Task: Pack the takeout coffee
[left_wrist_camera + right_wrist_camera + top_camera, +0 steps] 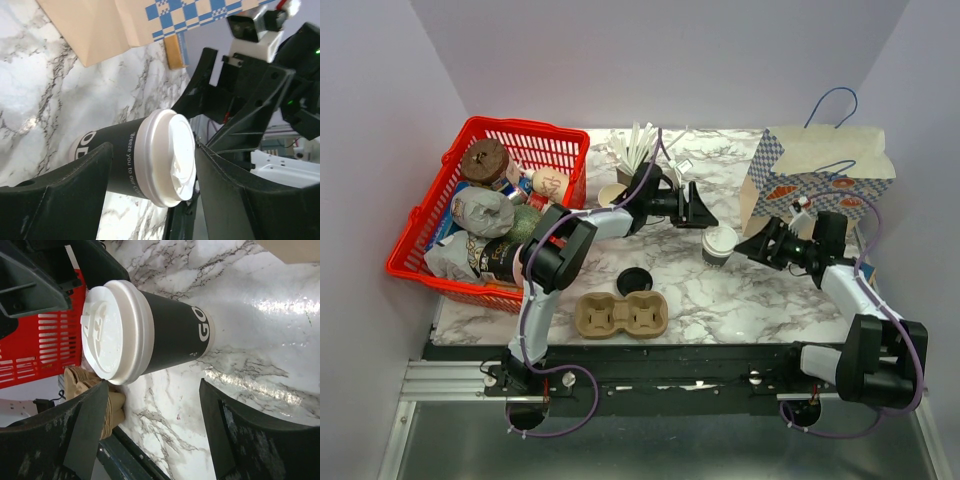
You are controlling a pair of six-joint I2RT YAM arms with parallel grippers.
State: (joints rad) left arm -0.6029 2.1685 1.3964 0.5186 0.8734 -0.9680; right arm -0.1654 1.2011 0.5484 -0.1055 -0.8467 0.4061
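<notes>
- The takeout coffee, a small dark paper cup with a white plastic lid [719, 243], stands upright on the white marble-patterned bench [720, 310], right of centre, between the two arms.
- The left end effector [152, 149] is spread, with one black finger on either side of the cup. One finger is just beside the lid rim; whether it touches cannot be told.
- The right end effector [154, 386] is spread wide, and the cup stands just beyond its fingertips, apart from them.
- A tan paper bag with a blue checked panel and blue cord handles [815, 180] stands upright near the cup, behind it and to its right.
- A round black lid [633, 280] and a brown cardboard cup carrier [622, 314] lie left of the cup, toward the near edge.
- A red plastic basket [525, 124] filled with packaged goods sits at the bench's left end, well apart from the cup.
</notes>
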